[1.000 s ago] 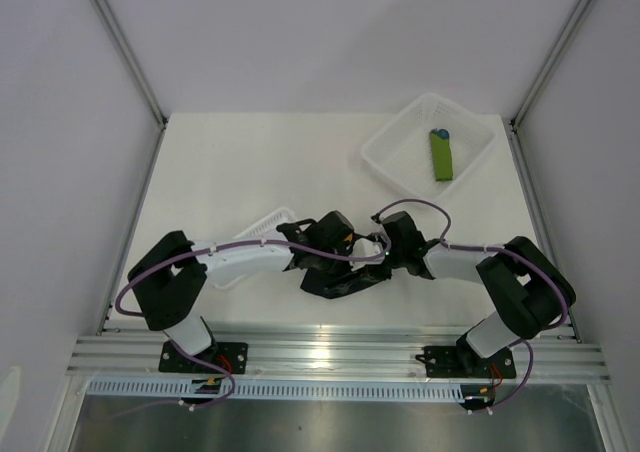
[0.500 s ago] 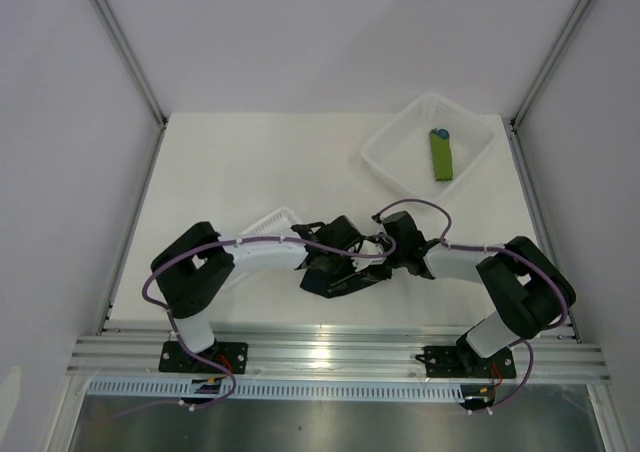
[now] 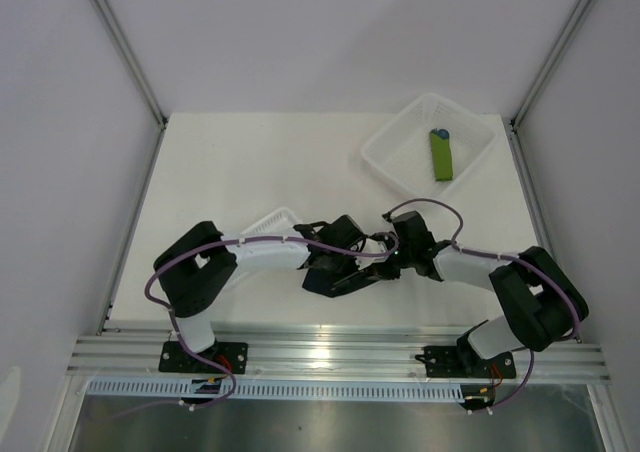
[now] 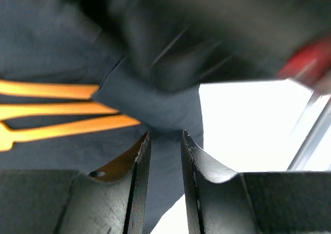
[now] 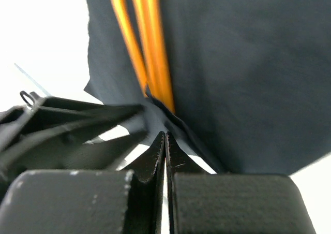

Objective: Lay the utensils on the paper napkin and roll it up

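The black paper napkin (image 3: 335,284) lies near the table's front edge between both arms. Several orange utensils (image 4: 51,110) rest on the napkin (image 4: 51,42) side by side, and a folded flap covers their ends. My left gripper (image 4: 164,138) hovers low over the napkin's edge with a narrow gap between its jaws, and the sheet shows through that gap. My right gripper (image 5: 165,134) is shut, pinching the lifted napkin fold (image 5: 248,63) right where the utensils (image 5: 150,53) end. In the top view the left gripper (image 3: 355,262) and the right gripper (image 3: 388,260) nearly touch.
A large white basket (image 3: 400,167) at the back right holds a green roll with a blue tip (image 3: 441,155). A smaller white basket (image 3: 265,227) sits behind my left forearm. An aluminium rail (image 3: 340,352) runs along the near edge.
My left gripper moved down and its jaws narrowed. The right gripper shifted slightly right and nearer, staying shut. The napkin looks more bunched.
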You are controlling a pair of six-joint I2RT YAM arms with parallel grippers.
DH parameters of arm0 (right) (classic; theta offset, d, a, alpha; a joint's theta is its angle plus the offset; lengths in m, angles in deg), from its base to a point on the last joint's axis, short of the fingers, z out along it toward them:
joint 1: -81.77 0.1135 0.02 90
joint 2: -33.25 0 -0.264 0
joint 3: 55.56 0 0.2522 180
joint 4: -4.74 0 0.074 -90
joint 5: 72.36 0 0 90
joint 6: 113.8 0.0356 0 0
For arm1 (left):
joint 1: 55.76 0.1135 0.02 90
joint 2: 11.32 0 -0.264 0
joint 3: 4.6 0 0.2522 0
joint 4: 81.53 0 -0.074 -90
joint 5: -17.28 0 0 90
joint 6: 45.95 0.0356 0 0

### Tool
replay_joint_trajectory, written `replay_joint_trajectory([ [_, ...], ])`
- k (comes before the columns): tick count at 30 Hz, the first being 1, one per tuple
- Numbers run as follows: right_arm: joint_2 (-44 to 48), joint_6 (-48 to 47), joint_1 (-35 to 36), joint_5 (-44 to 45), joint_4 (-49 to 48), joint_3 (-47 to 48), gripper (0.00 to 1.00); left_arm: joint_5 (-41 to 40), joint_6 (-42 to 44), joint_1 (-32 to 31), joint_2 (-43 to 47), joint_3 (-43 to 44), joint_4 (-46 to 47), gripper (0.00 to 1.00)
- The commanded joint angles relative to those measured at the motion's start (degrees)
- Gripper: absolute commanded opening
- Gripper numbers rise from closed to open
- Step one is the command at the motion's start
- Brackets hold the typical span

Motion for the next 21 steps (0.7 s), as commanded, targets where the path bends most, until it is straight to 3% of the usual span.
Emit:
replay_joint_trajectory([
  [1,1.5,-0.2,-1.4,0.2,-1.6,-2.7,0.00,-1.0,-1.1,0.4,-1.3,0.4,-2.6,0.33],
  [21,3.4,3.6,-6.6,5.0,-5.0,-9.1,0.00,-1.2,-0.6,0.6,-1.4,0.6,-2.9,0.33],
])
